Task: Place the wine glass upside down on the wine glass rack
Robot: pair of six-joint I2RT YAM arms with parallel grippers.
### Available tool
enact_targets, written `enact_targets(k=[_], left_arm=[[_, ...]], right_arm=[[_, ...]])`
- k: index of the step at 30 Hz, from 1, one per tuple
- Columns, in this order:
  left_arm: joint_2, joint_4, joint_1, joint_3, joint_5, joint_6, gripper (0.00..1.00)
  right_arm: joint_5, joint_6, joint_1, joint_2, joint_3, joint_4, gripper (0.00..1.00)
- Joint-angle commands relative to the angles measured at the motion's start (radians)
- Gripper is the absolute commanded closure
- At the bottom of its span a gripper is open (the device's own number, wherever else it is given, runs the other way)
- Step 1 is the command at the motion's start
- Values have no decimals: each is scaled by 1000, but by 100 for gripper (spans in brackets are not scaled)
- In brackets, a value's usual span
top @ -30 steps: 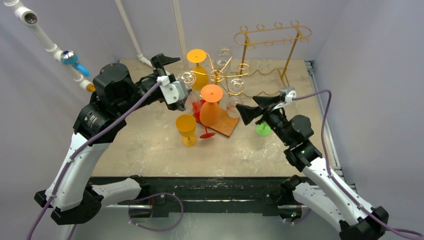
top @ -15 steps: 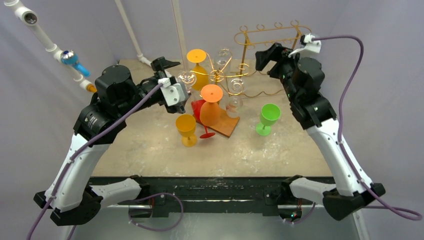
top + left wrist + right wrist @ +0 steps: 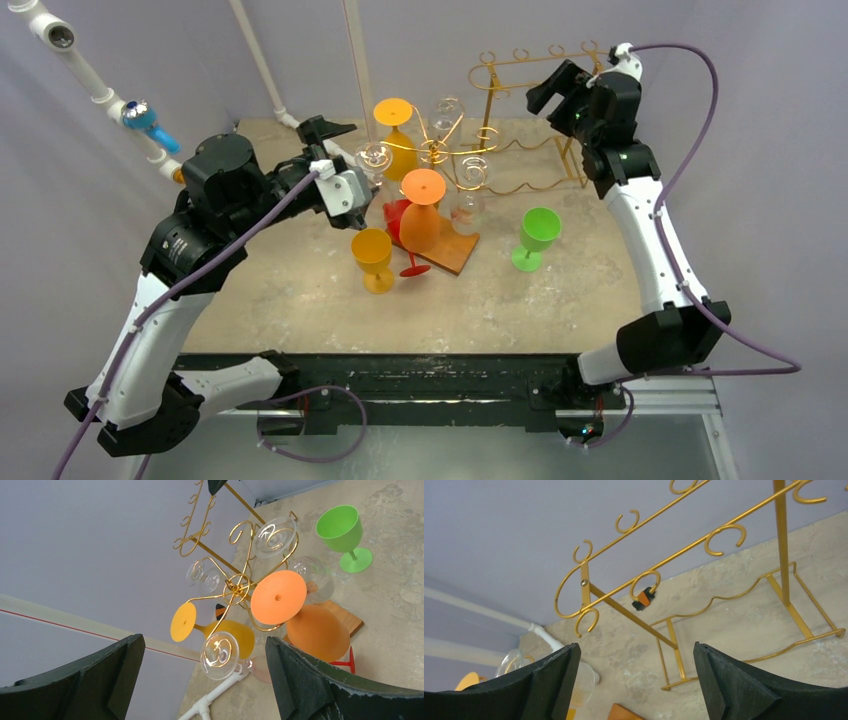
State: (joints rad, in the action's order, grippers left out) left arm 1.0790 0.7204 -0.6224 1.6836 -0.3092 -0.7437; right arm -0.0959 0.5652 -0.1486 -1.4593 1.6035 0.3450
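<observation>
A gold branching wine glass rack (image 3: 440, 150) (image 3: 235, 587) stands mid-table. Upside down on it hang an orange wine glass (image 3: 422, 210) (image 3: 300, 615), a yellow one (image 3: 397, 135) and clear ones. The foot of one clear hanging glass (image 3: 375, 155) (image 3: 220, 655) sits beyond the fingertips of my open left gripper (image 3: 362, 170) (image 3: 204, 645). A green wine glass (image 3: 538, 235) (image 3: 345, 530) stands upright on the table. My right gripper (image 3: 548, 88) (image 3: 635, 647) hovers open and empty, high beside a second, tall gold rack (image 3: 545, 75) (image 3: 684, 545).
A yellow glass (image 3: 372, 258) stands upright in front of the branching rack. A red glass (image 3: 405, 225) lies on a wooden board (image 3: 455, 250). White pipes (image 3: 262, 70) run along the back left wall. The tall rack's hooks carry no glasses.
My right arm has swung up and back from beside the green glass to the top of the tall rack, empty. The left arm has barely moved.
</observation>
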Motion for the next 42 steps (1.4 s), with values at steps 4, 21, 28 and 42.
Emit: enact_targets(k=[4,21,28,42], left_arm=[[-9,-18,-2,-2,20,17,0],[-13,-26,-2,-10,19,10,0],[-24,-19,-1,-6,22,7,0],[-50,-15,-2,-30,22,-2,0]], right_arm=[[23,142,77,-28,56,-82,14],[-62,395,133,-180,47,-297,29],[-93,463,133,-289,142,-202,34],[-297,556,133,-113,-94,-356,100]])
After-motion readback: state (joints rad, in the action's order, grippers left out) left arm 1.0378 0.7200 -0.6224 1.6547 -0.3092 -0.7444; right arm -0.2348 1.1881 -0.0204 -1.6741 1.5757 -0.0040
